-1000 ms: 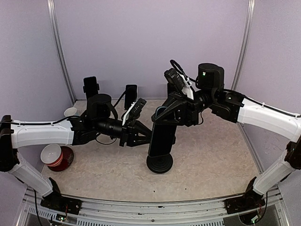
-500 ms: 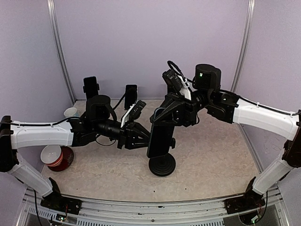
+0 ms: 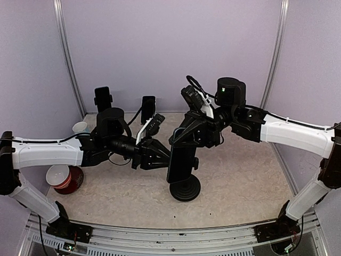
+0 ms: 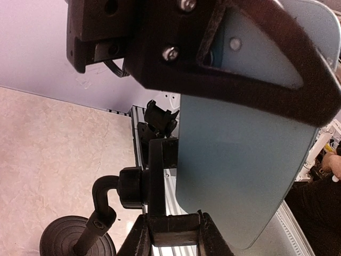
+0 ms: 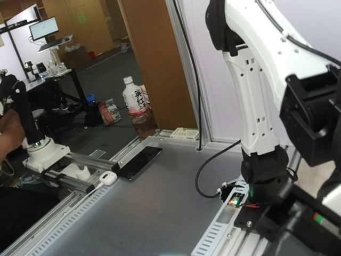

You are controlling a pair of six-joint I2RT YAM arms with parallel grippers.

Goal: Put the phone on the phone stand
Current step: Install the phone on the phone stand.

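The phone (image 3: pixel 180 160), dark with a blue-grey back (image 4: pixel 240 160), hangs upright over the middle of the table. My right gripper (image 3: pixel 186 133) is shut on its top end; one of its black fingers (image 4: pixel 256 80) crosses the phone's back. The black phone stand (image 3: pixel 185 188) has a round base on the table, with its cradle bracket (image 4: pixel 157 176) right beside the phone. My left gripper (image 3: pixel 160 156) is shut on the cradle's side clamp (image 4: pixel 173 234). The right wrist view faces off the table and shows neither its fingers nor the phone.
A red cup holding a white cup (image 3: pixel 64 177) stands at the left edge and a small white cup (image 3: pixel 80 127) behind it. Two more black stands (image 3: pixel 103 97) (image 3: pixel 148 108) stand along the back wall. Another phone (image 5: pixel 137 161) lies on a bench outside the cell.
My right arm has moved a little down with the phone. The stand's base has shifted slightly right. The left gripper keeps its hold.
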